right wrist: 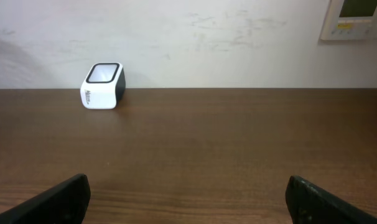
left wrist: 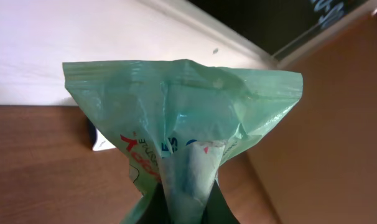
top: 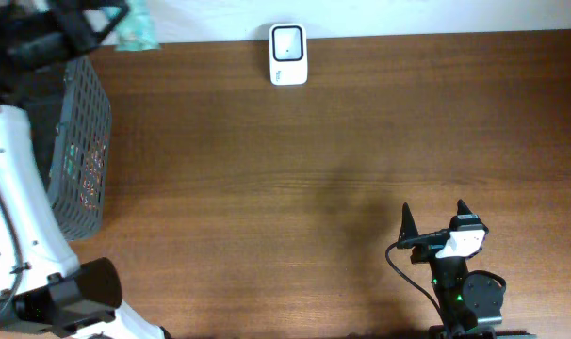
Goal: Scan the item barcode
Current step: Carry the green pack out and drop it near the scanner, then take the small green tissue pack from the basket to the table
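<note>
You see a brown wooden table (top: 314, 160) with a white barcode scanner (top: 287, 55) at its far edge, a grey mesh basket (top: 78, 151) at the left, a green packet (top: 135, 28) at the top-left corner, and the right gripper (top: 434, 215) at the lower right, fingers spread wide.

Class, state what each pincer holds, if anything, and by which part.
Left pincer: green packet, pinched by a bunched fold of its film. Right pincer: nothing, open.
</note>
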`<move>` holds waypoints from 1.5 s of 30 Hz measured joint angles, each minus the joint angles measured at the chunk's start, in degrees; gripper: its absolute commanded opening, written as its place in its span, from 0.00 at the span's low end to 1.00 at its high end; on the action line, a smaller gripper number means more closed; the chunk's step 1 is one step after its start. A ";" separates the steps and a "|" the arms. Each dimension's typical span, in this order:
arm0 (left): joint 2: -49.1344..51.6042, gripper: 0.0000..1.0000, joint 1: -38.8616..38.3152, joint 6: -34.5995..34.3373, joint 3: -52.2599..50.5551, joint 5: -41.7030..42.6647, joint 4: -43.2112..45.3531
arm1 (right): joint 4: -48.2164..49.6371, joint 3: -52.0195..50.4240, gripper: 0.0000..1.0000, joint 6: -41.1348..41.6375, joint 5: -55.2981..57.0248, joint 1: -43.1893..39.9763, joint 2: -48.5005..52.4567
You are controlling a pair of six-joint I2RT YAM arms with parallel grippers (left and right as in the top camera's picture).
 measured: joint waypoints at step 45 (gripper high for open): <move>18.14 0.79 -12.85 -0.31 32.17 -63.28 -13.49 | 0.00 0.00 0.99 0.00 0.00 0.00 0.00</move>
